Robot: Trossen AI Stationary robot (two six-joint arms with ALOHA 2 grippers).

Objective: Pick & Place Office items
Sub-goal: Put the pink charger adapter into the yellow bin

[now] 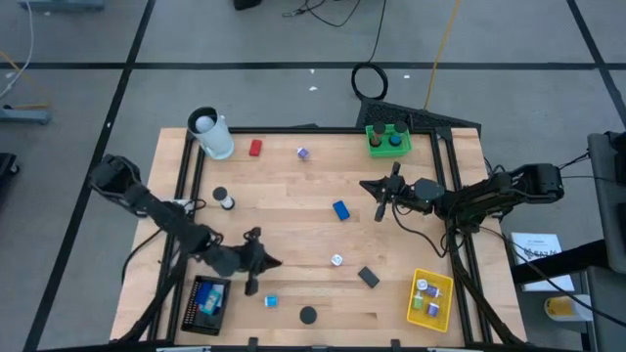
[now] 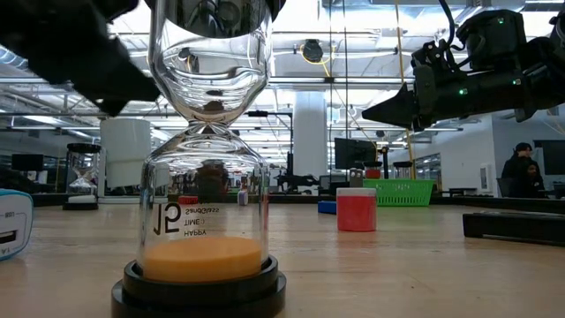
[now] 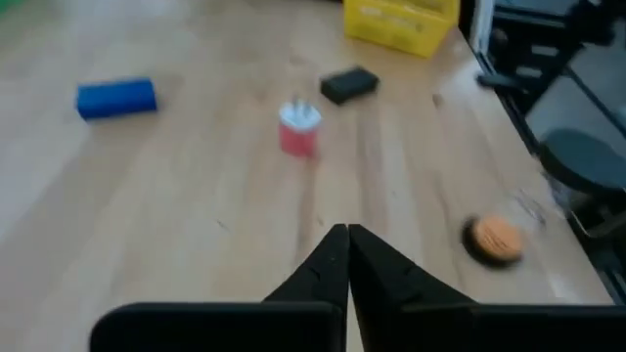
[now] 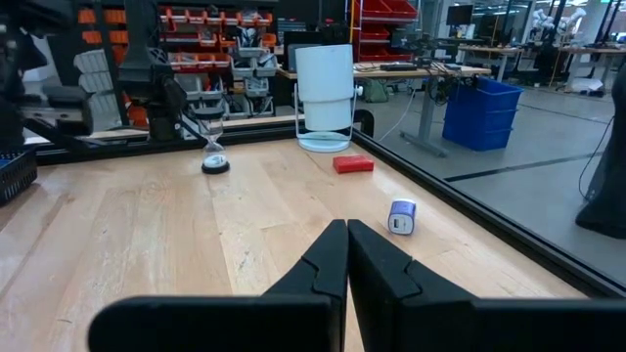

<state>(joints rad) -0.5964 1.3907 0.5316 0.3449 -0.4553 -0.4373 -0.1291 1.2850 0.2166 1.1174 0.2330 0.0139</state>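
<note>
Office items lie scattered on the wooden table: a red block, a blue block, a black block, a small red-and-white piece and a small blue piece. My left gripper hovers over the near left part of the table. It is shut and empty, pointing toward the red-and-white piece. My right gripper hangs shut and empty above the table's far right part. It points toward the white cup.
A green tray stands at the far right, a yellow tray at the near right, and a black mesh tray at the near left. A sand timer stands by the near edge, another at the left. Bare wood lies mid-table.
</note>
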